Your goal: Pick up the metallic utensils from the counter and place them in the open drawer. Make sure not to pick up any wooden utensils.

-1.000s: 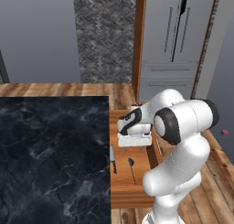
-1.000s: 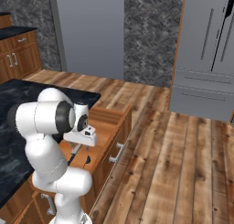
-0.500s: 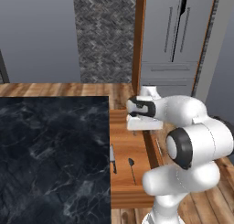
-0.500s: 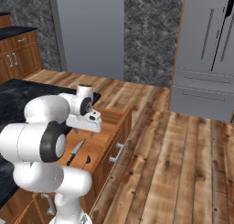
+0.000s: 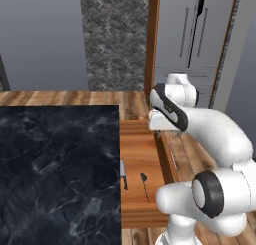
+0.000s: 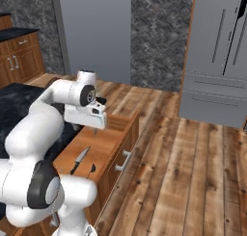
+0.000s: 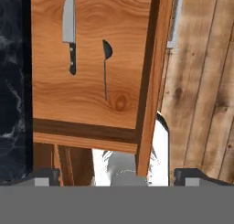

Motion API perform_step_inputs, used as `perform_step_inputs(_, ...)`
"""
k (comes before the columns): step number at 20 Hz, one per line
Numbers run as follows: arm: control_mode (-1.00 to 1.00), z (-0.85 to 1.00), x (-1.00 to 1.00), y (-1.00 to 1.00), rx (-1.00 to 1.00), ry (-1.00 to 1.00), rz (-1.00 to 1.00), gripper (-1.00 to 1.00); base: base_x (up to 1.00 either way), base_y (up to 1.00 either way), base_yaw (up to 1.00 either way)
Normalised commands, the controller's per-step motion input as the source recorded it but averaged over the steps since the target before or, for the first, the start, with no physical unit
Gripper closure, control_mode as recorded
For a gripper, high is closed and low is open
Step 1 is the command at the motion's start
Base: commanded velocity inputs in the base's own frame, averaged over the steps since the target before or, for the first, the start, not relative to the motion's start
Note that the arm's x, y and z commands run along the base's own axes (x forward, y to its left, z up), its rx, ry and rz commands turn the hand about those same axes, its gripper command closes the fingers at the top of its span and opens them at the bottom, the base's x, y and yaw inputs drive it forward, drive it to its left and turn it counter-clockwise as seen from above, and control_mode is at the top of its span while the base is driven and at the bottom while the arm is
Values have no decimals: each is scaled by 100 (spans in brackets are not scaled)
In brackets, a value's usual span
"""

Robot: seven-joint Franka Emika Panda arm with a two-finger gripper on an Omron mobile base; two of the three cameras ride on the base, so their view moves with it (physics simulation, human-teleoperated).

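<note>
The end effector [image 6: 95, 125], jaws spread wide and holding nothing, is lifting away from the drawer floor it was hovering low over a second ago, suggesting the last drop is done. The knife [image 7: 69, 30] and spoon [image 7: 106, 63] are lying side by side, apart, in the open drawer [image 5: 137, 151] beside the black table [image 5: 55, 169].

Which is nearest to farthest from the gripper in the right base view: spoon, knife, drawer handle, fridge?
Measured from the gripper, open above the far end of the drawer:
1. Knife, on the drawer floor, counter side.
2. Spoon, beside the knife, toward the drawer front; nearly level with it, so too close to call.
3. Drawer handle, on the outer front face.
4. Fridge, across the floor.
</note>
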Motion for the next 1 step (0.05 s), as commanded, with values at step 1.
perform_step_inputs(1, -100, 81, -85, -8, 0, -1, 0, -100, 0, 0, 0)
